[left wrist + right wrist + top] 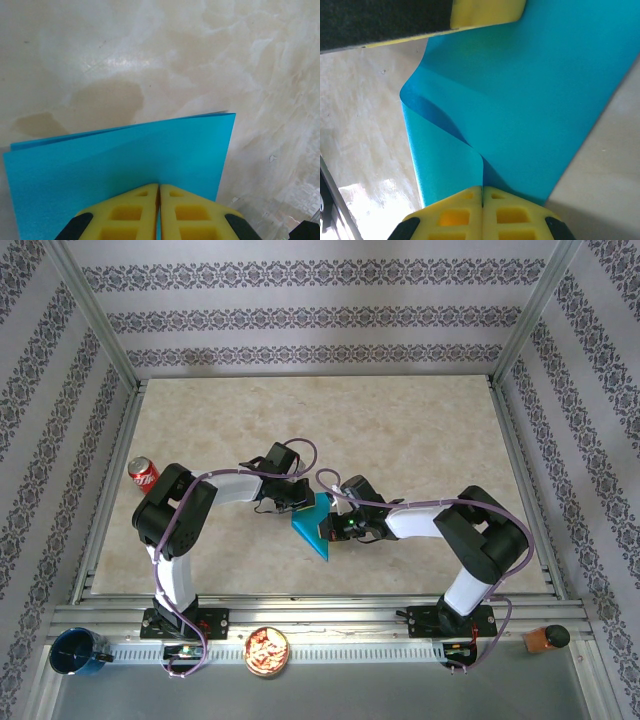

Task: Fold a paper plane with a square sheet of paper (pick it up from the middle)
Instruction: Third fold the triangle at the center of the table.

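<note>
Turquoise sheet of paper [316, 525] hangs folded between the two arms in the top external view, above the middle of the near half of the marble-patterned tabletop [400, 430]. The left end effector [299, 504] meets its upper edge and the right end effector [336, 526] its right side. A red soda can [143, 473] stands at the left edge, its white lettering too small to read. On the front rail sit a dark blue cup [75, 652], a bowl of snacks [267, 651] and a brown block [545, 639].

From the left wrist, the left end effector [159, 186] has its yellow fingers pressed together, pinching the near edge of the sheet [125, 155], which is plain, with two layers showing at its far edge.

From the right wrist, the right end effector [482, 189] is likewise pressed together on the sheet [545, 90], which buckles into a curl just above the grip. A yellow finger [487, 12] of the left end effector touches its top.
</note>
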{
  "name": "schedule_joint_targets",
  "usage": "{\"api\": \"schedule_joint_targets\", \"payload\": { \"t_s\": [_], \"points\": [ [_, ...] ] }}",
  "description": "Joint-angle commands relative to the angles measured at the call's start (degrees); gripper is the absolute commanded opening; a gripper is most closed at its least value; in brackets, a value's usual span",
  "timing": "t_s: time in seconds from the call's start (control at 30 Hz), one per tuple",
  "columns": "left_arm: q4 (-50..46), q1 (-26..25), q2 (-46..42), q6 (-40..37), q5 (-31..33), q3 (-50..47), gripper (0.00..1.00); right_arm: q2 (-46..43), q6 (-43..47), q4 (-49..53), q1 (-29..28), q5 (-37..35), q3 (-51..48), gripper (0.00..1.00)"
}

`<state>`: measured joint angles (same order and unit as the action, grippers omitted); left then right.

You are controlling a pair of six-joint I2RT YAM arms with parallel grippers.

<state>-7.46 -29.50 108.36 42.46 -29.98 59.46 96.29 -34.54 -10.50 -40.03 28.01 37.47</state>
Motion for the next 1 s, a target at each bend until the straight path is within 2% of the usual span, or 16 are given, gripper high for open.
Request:
{"api": "schedule_joint_targets", "payload": {
  "t_s": [0.0,0.57,0.97],
  "points": [
    [-1.73,0.66,-0.58,0.43,1.06,-1.45,0.1,1.06,0.88,0.84,-0.99,-0.83,0.67,0.0],
    [-1.7,0.67,-0.77,0.43,1.42,-1.62,0.1,-2.24,1.23,1.61,-1.08,-1.14,0.14,0.0],
    [-1.59,0.65,-0.86,0.47,1.25,-1.68,0.1,0.36,1.09,1.11,-1.1,-0.41,0.84,0.0]
  ]
}}
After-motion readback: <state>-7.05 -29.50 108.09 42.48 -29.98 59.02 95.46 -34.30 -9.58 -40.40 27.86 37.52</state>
